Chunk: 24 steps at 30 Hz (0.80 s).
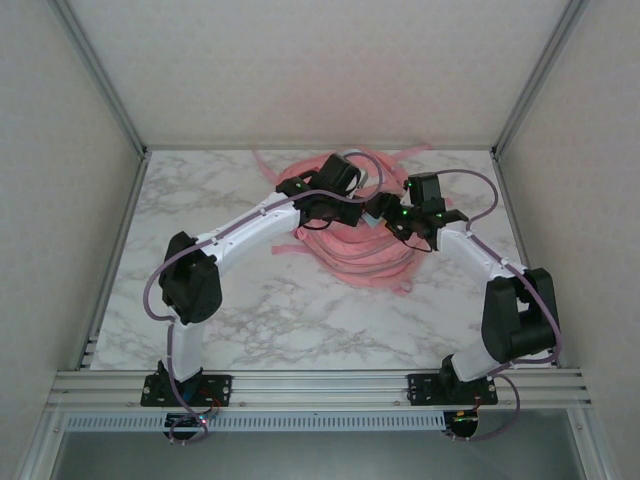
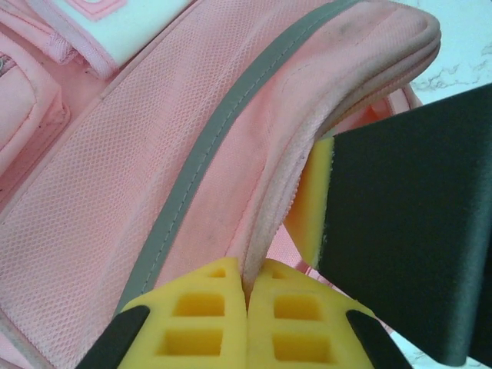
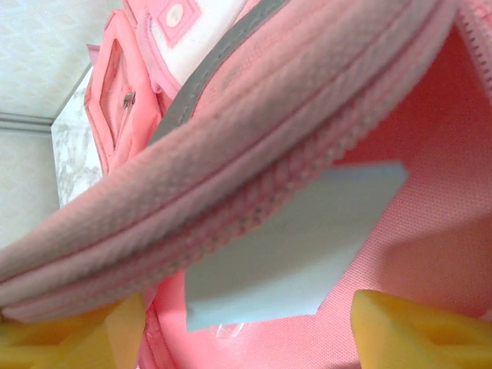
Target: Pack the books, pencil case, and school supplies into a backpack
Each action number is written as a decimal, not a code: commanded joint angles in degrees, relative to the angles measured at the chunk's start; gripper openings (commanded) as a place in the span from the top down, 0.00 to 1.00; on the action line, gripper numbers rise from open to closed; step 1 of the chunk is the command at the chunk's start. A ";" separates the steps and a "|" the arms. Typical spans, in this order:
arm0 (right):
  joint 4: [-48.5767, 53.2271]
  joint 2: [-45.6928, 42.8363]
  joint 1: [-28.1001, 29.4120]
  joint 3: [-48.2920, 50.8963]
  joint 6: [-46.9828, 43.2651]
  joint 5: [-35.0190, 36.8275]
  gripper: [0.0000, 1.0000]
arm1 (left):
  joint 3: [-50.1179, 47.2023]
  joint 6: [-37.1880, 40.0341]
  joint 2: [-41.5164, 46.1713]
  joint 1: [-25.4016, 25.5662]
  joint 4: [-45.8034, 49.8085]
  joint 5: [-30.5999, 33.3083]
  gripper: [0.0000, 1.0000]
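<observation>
Well, on the marble tabletop the pink backpack lies toward the far middle, with both my arms reaching over it. My left claw is clenched on the rim of the backpack's opening, the fabric pinched between its yellow pads. Further right, my right claw stands released at the mouth, its fingers wide apart. The light-blue block lies inside on the pink lining between them, gripped by neither.

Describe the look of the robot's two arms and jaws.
The left arm and right arm have white links, bulky black joints and black bases, with lilac cables looping alongside. The jaws carry yellow pads with square holes, backed in black.
</observation>
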State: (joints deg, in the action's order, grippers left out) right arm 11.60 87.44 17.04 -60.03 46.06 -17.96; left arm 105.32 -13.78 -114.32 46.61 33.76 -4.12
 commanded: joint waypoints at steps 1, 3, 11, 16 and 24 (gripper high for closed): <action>2.20 -2.93 0.19 -0.59 -1.05 3.63 0.28 | 1.54 -2.30 4.56 -0.16 -2.56 -1.25 1.00; 3.11 -4.34 0.22 0.10 -1.71 4.74 0.28 | 1.54 -2.30 4.46 -0.17 -2.41 -1.17 1.00; 5.01 -9.39 -0.06 2.91 -4.99 9.85 0.56 | 1.03 -2.81 4.06 -0.15 -2.81 -1.80 1.00; 0.49 -3.39 -0.06 3.01 -4.04 6.21 0.75 | 0.95 -3.34 4.25 -0.13 -2.98 -2.75 1.00; -4.47 1.20 0.10 3.68 -1.85 6.45 0.76 | -0.16 -4.34 5.25 -0.03 -4.05 -3.42 1.00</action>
State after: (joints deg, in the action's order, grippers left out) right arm 11.05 87.09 17.12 -56.75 43.24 -11.18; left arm 105.03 -15.55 -114.02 46.61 33.01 -5.78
